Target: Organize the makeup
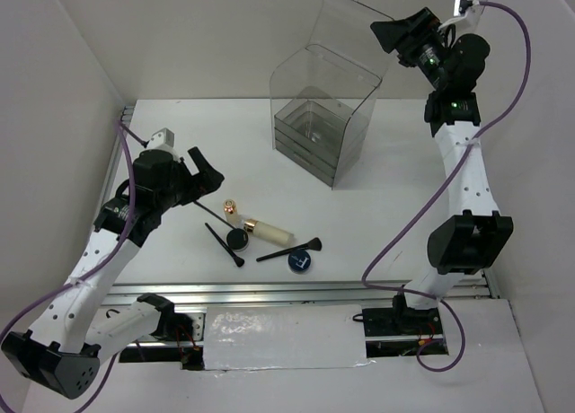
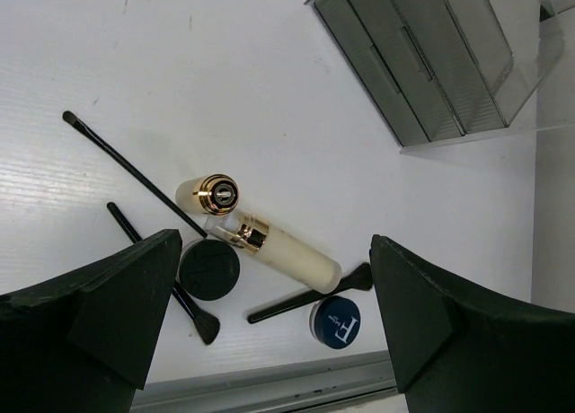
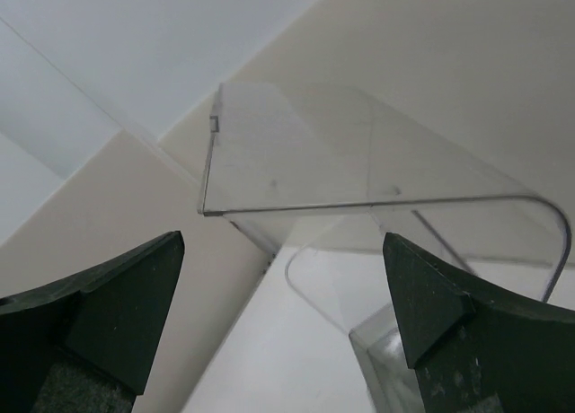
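Observation:
The makeup lies in a cluster near the table's front. It holds a cream tube with gold collar (image 1: 269, 231), a small gold lipstick (image 1: 231, 206), a black jar (image 1: 237, 241), a dark blue jar (image 1: 299, 261) and thin black brushes (image 1: 289, 250). My left gripper (image 1: 208, 180) is open and empty, above and left of the cluster. Its wrist view shows the tube (image 2: 287, 256), lipstick (image 2: 216, 195), black jar (image 2: 208, 269), blue jar (image 2: 337, 321) and three brushes (image 2: 135, 172) below the open left gripper (image 2: 274, 283). My right gripper (image 1: 400, 34) is open and empty, raised high beside the box lid (image 3: 359, 162).
The clear acrylic box with drawers (image 1: 314, 130) stands at the back middle, its lid (image 1: 355, 27) tilted up. It also shows in the left wrist view (image 2: 431, 63). A metal rail (image 1: 296, 292) runs along the table's front edge. White walls enclose the sides and back.

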Tool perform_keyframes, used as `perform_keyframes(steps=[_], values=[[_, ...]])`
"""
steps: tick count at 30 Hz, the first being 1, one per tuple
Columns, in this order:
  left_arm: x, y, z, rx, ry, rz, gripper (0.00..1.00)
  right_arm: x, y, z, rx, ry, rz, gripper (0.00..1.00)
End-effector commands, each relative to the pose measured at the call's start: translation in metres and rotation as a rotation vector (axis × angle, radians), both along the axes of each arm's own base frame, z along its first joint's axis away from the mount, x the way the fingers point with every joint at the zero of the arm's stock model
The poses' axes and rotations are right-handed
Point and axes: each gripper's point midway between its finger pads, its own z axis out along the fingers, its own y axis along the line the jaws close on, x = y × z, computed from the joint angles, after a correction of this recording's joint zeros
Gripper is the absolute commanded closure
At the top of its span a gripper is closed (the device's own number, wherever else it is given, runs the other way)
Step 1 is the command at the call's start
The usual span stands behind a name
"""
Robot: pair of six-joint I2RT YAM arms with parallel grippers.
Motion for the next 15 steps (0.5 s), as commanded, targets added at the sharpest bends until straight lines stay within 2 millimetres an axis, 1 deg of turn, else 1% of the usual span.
perform_keyframes(steps=[1,2,3,4,5,6,7,8,9,10,11,12,13,14,15], values=[[-0.005,0.008,-0.008,0.033,0.014,0.013,0.01,-0.021,0.027,0.016,-0.033,0.091,0.051,0.00],[-0.006,0.008,-0.011,0.034,0.019,0.012,0.01,-0.025,0.042,0.013,-0.063,0.117,0.068,0.00],[-0.007,0.007,-0.014,0.035,0.025,0.007,0.01,-0.032,0.058,0.016,-0.096,0.119,0.084,0.00],[-0.008,0.007,-0.018,0.039,0.034,0.002,0.00,-0.035,0.063,0.008,-0.103,0.161,0.087,0.00],[-0.009,0.006,-0.019,0.037,0.036,-0.008,0.01,-0.040,0.070,0.004,-0.104,0.177,0.100,0.00],[-0.011,0.006,-0.022,0.043,0.041,-0.012,0.01,-0.051,0.082,0.005,-0.112,0.181,0.122,0.00],[-0.011,0.006,-0.023,0.045,0.044,-0.012,0.01,-0.057,0.085,-0.003,-0.122,0.225,0.108,0.00],[-0.012,0.007,-0.023,0.048,0.044,-0.011,0.01,-0.061,0.089,-0.007,-0.153,0.234,0.098,0.00],[-0.014,0.009,-0.025,0.057,0.053,-0.005,0.01,-0.070,0.093,-0.001,-0.172,0.228,0.091,0.00],[-0.015,0.011,-0.025,0.062,0.054,-0.002,0.00,-0.083,0.109,-0.012,-0.208,0.270,0.117,0.00],[-0.016,0.012,-0.024,0.061,0.051,0.002,0.01,-0.087,0.113,-0.015,-0.250,0.268,0.097,0.00],[-0.018,0.014,-0.025,0.068,0.060,0.012,0.01,-0.099,0.119,-0.016,-0.273,0.270,0.110,0.00],[-0.019,0.015,-0.025,0.071,0.063,0.013,0.01,-0.114,0.135,-0.026,-0.307,0.291,0.154,0.00],[-0.021,0.015,-0.026,0.072,0.069,0.013,0.01,-0.119,0.142,-0.044,-0.351,0.318,0.165,0.00],[-0.021,0.018,-0.024,0.075,0.067,0.025,0.00,-0.131,0.146,-0.047,-0.369,0.314,0.180,0.00]])
